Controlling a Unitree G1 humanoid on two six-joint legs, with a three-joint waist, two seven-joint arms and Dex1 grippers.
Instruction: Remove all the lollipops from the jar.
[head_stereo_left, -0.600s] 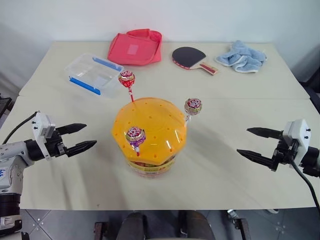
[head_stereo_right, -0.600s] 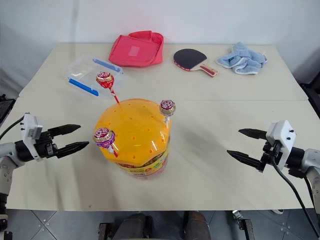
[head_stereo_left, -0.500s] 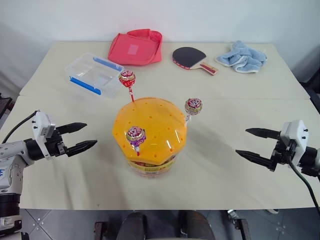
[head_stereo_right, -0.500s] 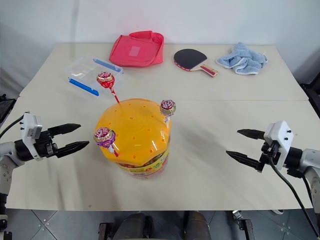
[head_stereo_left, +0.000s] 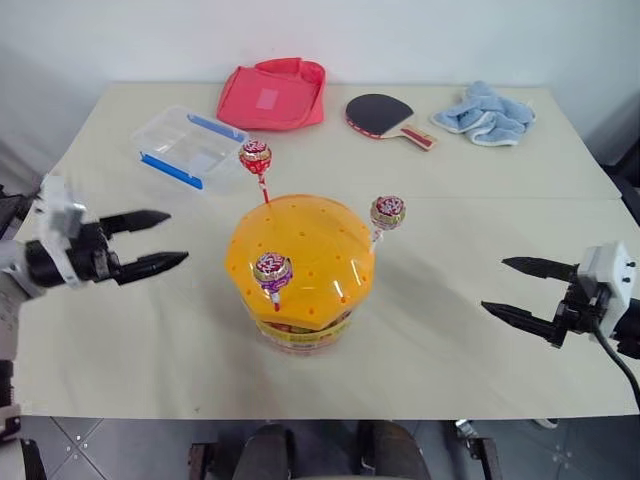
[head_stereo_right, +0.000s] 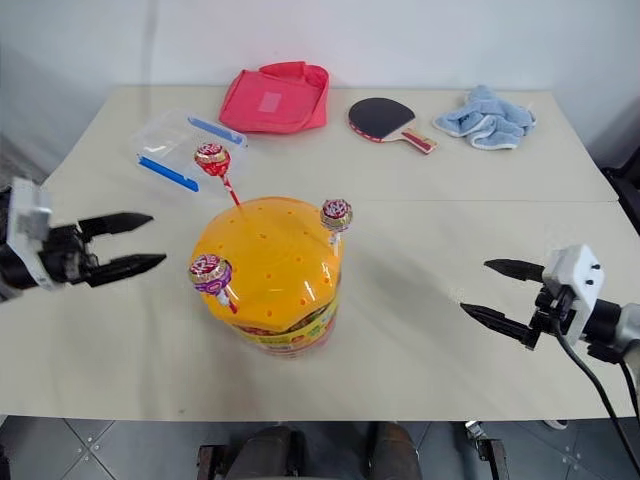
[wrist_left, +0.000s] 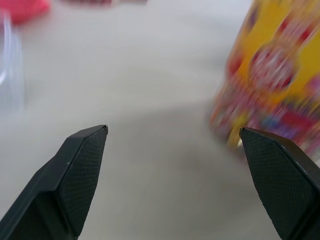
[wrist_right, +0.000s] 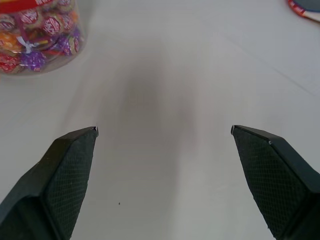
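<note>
Two wide-open, empty hands, left and right, flank the jar; box, pouch, paddle and towel lie behind.

Your left end effector, two black pointed fingers on a white-and-black wrist, reaches roughly level toward the middle, jaws spread wide and empty. Your right end effector mirrors it from the opposite side, equally wide and empty.

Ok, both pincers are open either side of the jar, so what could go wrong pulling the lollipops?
1. The jar stands free on the table, so tugging a stuck stick may tip or drag it.
2. The lollipops are small on thin sticks, easy to miss or bend.
3. The left pincer and right pincer could collide over the lid.
</note>
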